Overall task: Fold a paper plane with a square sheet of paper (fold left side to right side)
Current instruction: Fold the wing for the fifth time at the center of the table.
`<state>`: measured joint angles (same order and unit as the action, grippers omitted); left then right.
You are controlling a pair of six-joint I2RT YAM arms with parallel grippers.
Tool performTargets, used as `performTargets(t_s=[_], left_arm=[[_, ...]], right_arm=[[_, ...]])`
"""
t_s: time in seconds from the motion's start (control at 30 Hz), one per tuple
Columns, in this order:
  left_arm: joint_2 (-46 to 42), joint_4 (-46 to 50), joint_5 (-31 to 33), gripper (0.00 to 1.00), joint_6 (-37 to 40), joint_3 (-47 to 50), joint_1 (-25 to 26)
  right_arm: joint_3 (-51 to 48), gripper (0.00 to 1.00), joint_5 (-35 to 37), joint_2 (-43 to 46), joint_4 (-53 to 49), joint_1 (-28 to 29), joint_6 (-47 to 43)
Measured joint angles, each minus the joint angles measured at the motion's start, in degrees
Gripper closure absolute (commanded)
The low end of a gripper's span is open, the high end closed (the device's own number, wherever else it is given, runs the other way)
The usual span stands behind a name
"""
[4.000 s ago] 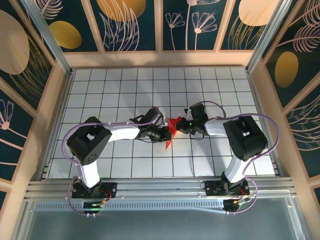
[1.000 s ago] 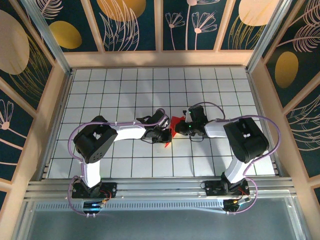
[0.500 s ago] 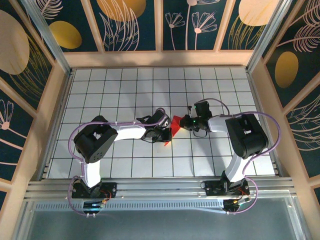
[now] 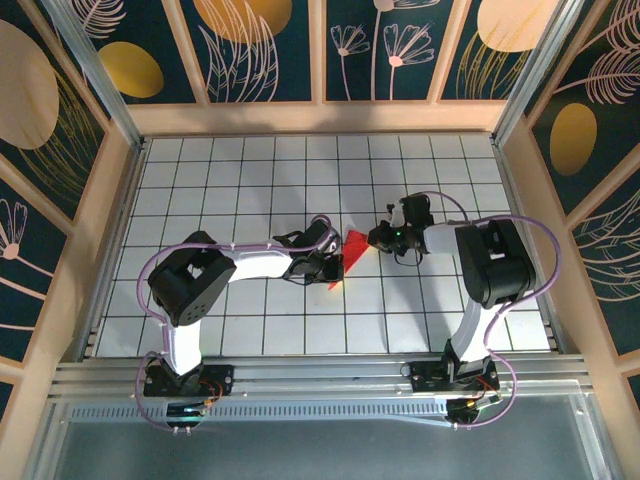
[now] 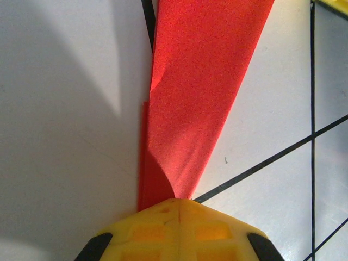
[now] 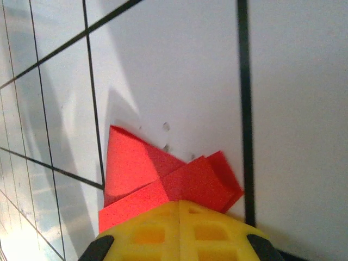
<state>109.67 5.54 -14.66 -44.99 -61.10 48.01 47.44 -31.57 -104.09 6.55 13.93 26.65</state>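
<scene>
Final creasing, apparently: left tool [image 5: 179, 202] presses down the narrow bright red paper plane [image 5: 206, 81]; right tool [image 6: 179, 204], pressed together, slides over it. Next: flatten the crease.

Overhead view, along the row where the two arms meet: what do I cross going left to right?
In order: left arm's black elbow housing → left gripper → red paper → right gripper → right arm's black elbow housing.

No writing, label or number is legible on anything.
</scene>
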Motion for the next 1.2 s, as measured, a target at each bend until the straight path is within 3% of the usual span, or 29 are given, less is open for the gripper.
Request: performTargets(t_s=[0.33,0.63,0.9,1.03,1.2], left_arm=[[0.0,-0.2,0.2,1.0,-0.02,0.0,0.0],[0.0,-0.02,0.17,1.0,0.0,0.0,0.0],[0.0,0.02,0.17,1.0,-0.02,-0.04,0.0],[0.0,0.02,0.17,1.0,-0.02,-0.04,0.0],[0.0,0.09,0.2,1.0,0.0,-0.09,0.0]], right_arm=[[4.28,1.0,-1.46,-2.6,-3.43,-3.19,-0.22],[6.51,1.0,5.03,-0.2,-5.57,-7.76,-1.29],[-0.52,1.0,2.97,11.06,-3.3,1.49,2.82],[-2.56,1.0,1.77,10.54,-1.99,6.12,6.05],[-1.81,1.0,1.55,6.1,-0.26,7.08,7.48]])
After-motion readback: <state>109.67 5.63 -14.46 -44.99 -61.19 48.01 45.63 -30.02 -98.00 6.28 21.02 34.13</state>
